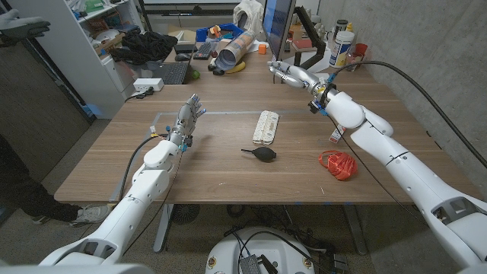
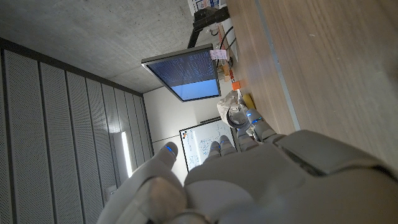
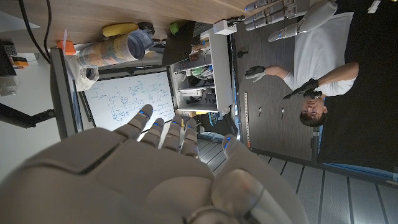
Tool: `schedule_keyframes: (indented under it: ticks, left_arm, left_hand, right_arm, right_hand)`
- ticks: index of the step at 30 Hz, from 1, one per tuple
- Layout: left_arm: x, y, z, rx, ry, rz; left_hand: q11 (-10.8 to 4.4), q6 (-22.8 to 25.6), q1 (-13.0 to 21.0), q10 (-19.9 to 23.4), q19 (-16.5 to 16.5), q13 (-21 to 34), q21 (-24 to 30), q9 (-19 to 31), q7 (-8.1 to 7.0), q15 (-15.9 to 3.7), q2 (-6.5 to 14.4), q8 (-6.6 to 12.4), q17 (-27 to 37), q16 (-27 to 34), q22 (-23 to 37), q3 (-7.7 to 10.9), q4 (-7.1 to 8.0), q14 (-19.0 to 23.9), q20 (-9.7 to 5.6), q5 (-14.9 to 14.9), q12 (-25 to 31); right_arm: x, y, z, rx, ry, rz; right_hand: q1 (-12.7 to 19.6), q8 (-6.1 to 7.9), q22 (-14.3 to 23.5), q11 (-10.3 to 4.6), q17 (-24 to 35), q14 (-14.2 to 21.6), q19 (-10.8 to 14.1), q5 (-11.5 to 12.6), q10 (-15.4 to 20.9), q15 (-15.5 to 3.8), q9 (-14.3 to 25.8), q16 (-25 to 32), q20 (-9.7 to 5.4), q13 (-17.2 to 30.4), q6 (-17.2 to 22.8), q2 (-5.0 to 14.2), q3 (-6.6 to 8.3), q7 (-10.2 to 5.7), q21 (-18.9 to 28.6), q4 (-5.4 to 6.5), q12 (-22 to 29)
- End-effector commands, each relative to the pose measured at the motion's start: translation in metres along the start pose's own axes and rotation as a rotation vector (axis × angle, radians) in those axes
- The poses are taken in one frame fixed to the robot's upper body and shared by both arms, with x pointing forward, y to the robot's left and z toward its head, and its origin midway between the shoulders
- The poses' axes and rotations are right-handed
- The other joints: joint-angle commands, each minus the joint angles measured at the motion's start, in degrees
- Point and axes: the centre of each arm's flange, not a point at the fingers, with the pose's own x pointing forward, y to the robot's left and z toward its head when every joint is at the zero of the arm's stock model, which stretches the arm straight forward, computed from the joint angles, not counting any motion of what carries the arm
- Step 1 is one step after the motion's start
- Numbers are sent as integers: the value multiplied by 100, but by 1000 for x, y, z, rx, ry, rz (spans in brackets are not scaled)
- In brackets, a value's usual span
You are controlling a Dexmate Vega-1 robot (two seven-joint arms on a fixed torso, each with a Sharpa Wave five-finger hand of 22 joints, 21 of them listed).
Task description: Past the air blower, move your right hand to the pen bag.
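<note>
Head view: we see right hand [image 1: 293, 74] empty, fingers extended, far beyond air blower [image 1: 261, 153] and pen bag [image 1: 265, 127].

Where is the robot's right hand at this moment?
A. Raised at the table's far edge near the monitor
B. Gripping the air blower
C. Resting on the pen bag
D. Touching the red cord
A: in the head view the right hand is up at the far edge by the monitor, well away from the pen bag and the air blower.
</note>
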Motion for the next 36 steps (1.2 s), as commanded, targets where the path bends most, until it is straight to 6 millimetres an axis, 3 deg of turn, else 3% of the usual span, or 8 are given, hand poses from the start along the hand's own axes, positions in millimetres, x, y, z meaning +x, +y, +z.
schedule_keyframes:
  ticks: [1, 16, 21, 36]
  left_arm:
    - [0, 3, 0, 0, -1, -1]
    - [-1, 6, -1, 1, 2, 1]
    - [-1, 6, -1, 1, 3, 2]
    - [-2, 3, -1, 2, 4, -1]
  left_hand:
    - [34, 53, 7, 32, -125, 31, -4, 26, 9, -196, 328, 47, 15, 25, 17, -2, 6, 3, -372, 21, 26]
    - [31, 152, 7, 55, -112, 32, -19, 27, -39, -189, 332, 73, 15, 26, 16, -3, 7, 17, -370, 21, 29]
    - [30, 161, 7, 72, -106, 32, -27, 28, -40, -197, 333, 71, 15, 26, 13, -3, 7, 22, -369, 21, 32]
    - [33, 178, 6, 75, -91, 33, -46, 30, -33, -189, 333, 63, 15, 25, 9, -5, 8, 28, -367, 21, 27]
  right_arm:
    - [6, 2, 11, -79, -23, 32]
    - [12, 5, 23, -172, -36, 70]
    - [14, 7, 25, -207, -37, 86]
    - [13, 12, 25, -268, -24, 122]
  right_hand:
    - [85, 14, 13, -11, 1, 45, 49, -11, 65, -244, 27, 53, -533, 26, 71, 332, 47, 3, -26, -18, 44]
    - [126, 27, 11, -17, -4, 124, 96, -12, 151, -258, 27, 57, -547, 25, 186, 332, 68, -13, -39, -37, 55]
    - [145, 18, 11, 97, -3, 152, 119, -13, 262, -268, 27, 53, -548, 25, 216, 331, 77, -17, -50, -43, 83]
    - [151, 11, 10, 74, 2, 170, 131, -14, 288, -269, 27, 46, -556, 25, 261, 327, 76, -48, -70, -39, 73]
